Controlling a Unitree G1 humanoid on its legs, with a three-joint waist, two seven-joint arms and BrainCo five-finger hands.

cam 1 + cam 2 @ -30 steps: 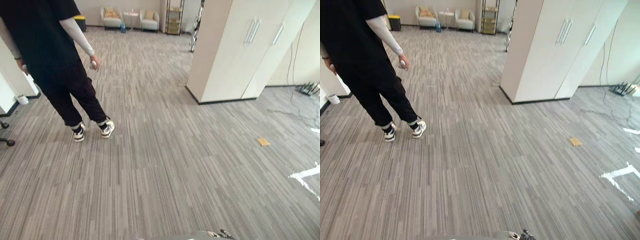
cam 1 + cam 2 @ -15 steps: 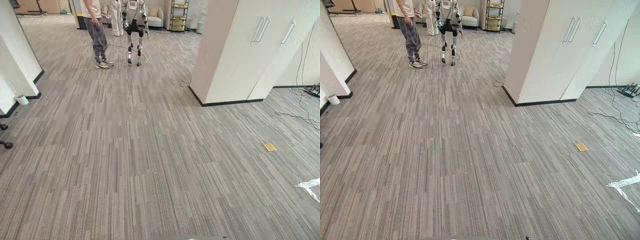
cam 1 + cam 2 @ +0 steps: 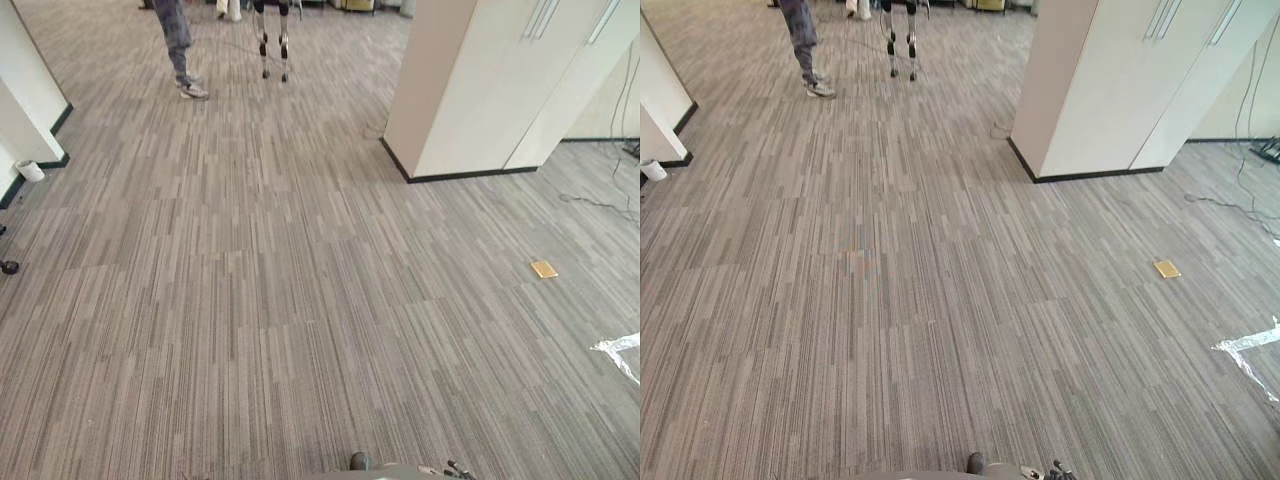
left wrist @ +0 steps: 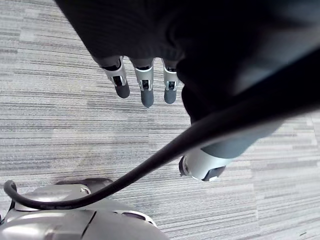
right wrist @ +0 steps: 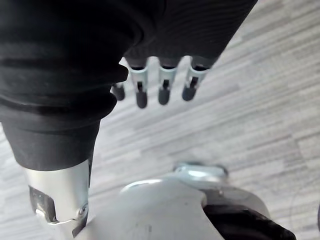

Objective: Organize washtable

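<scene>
Above striped grey carpet (image 3: 300, 300) — left hand (image 4: 145, 87), right hand (image 5: 164, 82), fingers straight

Grey striped carpet (image 3: 250, 300); cream cabinet (image 3: 490, 90); left hand (image 4: 145, 84) silver, dark-tipped.

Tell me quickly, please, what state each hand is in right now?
Left hand: open, holding nothing.
Right hand: open, holding nothing.

One white cabinet (image 3: 480, 90), two people (image 3: 178, 40) and one other robot (image 3: 273, 45). On the floor (image 3: 300, 300) — one tan square (image 3: 544, 269), one white cup (image 3: 31, 171). Two hands — left hand (image 4: 145, 85), right hand (image 5: 160, 82).
</scene>
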